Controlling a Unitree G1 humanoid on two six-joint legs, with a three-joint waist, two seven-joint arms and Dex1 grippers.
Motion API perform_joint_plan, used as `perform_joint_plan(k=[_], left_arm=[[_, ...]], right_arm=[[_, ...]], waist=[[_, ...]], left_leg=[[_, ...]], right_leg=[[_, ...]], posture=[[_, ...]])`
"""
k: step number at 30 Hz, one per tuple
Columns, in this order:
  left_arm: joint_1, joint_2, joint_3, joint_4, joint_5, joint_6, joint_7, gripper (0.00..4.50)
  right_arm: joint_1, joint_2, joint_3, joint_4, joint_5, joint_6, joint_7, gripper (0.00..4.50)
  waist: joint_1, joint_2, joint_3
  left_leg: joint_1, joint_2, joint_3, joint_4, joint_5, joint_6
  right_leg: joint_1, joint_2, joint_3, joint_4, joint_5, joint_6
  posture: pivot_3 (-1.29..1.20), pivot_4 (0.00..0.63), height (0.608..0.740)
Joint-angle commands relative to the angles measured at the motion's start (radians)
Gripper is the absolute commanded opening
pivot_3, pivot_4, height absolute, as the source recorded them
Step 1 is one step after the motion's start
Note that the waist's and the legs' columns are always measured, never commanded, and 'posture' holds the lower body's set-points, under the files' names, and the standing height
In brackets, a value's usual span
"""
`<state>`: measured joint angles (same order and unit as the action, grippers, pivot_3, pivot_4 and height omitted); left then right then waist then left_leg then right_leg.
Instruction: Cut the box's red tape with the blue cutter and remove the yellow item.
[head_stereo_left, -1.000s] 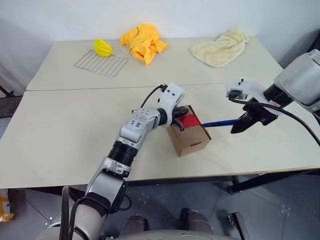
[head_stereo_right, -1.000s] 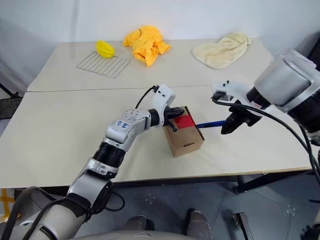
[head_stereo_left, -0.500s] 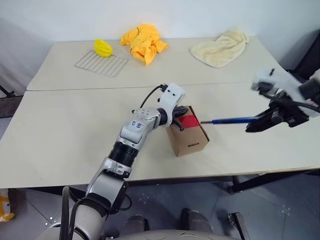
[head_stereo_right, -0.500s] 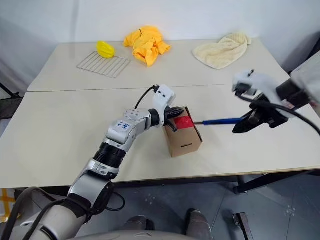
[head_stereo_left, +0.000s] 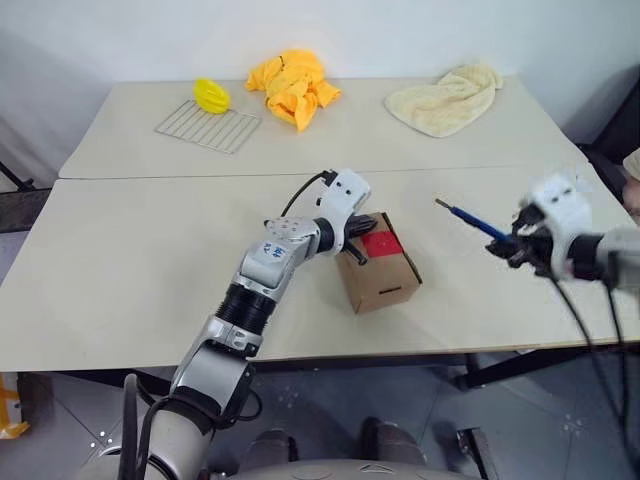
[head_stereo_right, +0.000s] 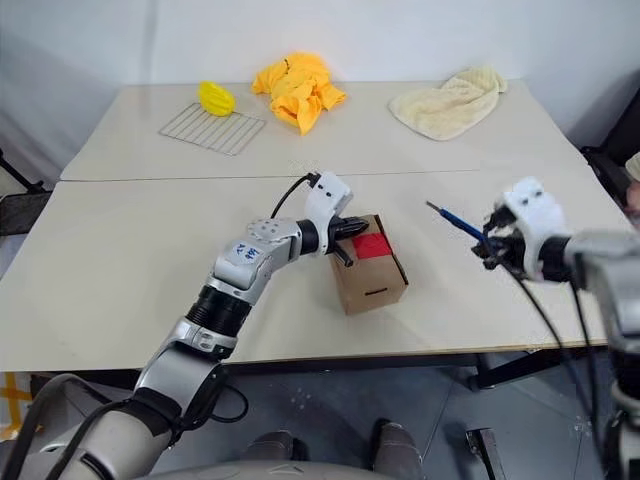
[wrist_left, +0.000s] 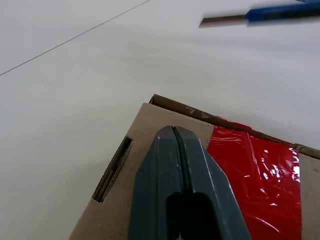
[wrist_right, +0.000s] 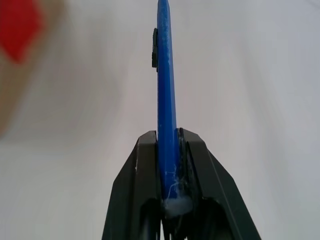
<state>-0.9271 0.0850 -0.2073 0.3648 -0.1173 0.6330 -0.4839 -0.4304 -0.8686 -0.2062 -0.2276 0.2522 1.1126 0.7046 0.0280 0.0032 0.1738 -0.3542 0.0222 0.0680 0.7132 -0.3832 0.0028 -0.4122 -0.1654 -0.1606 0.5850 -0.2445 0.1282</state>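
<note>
Currently, left eye view: the box (head_stereo_left: 378, 268) sits at frame centre on the surface (head_stereo_left: 120, 270), flaps shut, the red tape (head_stereo_left: 380, 243) looking cut along the box's edge. Left wrist view: left pincer (wrist_left: 176, 131) closed, empty, resting on the lid. Right wrist view: right pincer (wrist_right: 168, 136) clamps the blue cutter (wrist_right: 165, 90), clear of the box. Extraction remains.

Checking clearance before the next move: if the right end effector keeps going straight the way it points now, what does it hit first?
Probably the table. The right end effector grips the blue cutter, whose tip aims slantwise down at bare table, passing well clear of the box. The cream towel lies farther along; depth is unclear.
</note>
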Motion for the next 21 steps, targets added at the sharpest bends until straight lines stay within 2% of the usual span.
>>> perform_joint_plan(k=[1,4,5,7,16,21], left_arm=[[0.019,0.011,-0.015,0.042,0.015,0.036,-0.020,0.01],[0.013,0.029,0.000,0.016,0.002,0.047,-0.044,0.01],[0.010,0.034,0.003,0.008,0.001,0.050,-0.050,0.00],[-0.008,0.048,0.045,-0.025,-0.023,0.081,-0.053,0.00],[-0.034,0.110,0.141,-0.181,-0.098,0.244,-0.048,0.00],[-0.022,0.148,0.194,-0.278,-0.136,0.339,-0.031,0.00]], right_arm=[[0.043,0.053,-0.089,0.054,-0.048,-0.138,-0.120,0.18],[0.127,0.152,-0.088,0.156,-0.075,-0.289,-0.194,0.18],[0.137,0.172,-0.093,0.169,-0.071,-0.304,-0.204,0.89],[0.169,0.180,-0.099,0.152,-0.064,-0.321,-0.198,1.34],[0.189,0.093,-0.136,0.094,-0.034,-0.338,-0.157,4.47],[0.125,0.038,-0.143,0.053,-0.004,-0.338,-0.133,4.49]], waist=[[-0.002,0.001,0.000],[-0.003,0.000,0.000],[-0.004,0.000,0.000],[-0.005,0.002,0.000],[-0.007,0.002,0.000],[-0.003,0.002,0.001]], left_leg=[[0.000,0.000,0.000,0.000,0.000,0.000],[0.002,0.000,0.000,-0.001,0.000,0.000],[0.002,0.000,0.000,-0.001,0.000,0.000],[0.002,0.000,0.000,-0.001,0.000,0.000],[0.001,0.001,0.001,-0.002,0.000,0.000],[0.000,0.000,0.001,-0.002,0.000,0.000]], right_leg=[[0.000,0.000,0.000,0.000,0.000,0.000],[0.001,0.000,0.000,0.000,0.000,0.000],[0.002,0.000,0.000,0.000,0.000,0.000],[0.001,0.000,0.000,0.000,0.000,0.000],[-0.001,0.001,0.001,0.000,0.000,0.000],[-0.001,0.001,0.001,-0.001,0.000,0.000]], posture=[[0.00,0.150,0.740],[0.00,0.150,0.740],[0.00,0.150,0.740],[0.00,0.150,0.740],[0.00,0.150,0.740],[0.00,0.150,0.740]])
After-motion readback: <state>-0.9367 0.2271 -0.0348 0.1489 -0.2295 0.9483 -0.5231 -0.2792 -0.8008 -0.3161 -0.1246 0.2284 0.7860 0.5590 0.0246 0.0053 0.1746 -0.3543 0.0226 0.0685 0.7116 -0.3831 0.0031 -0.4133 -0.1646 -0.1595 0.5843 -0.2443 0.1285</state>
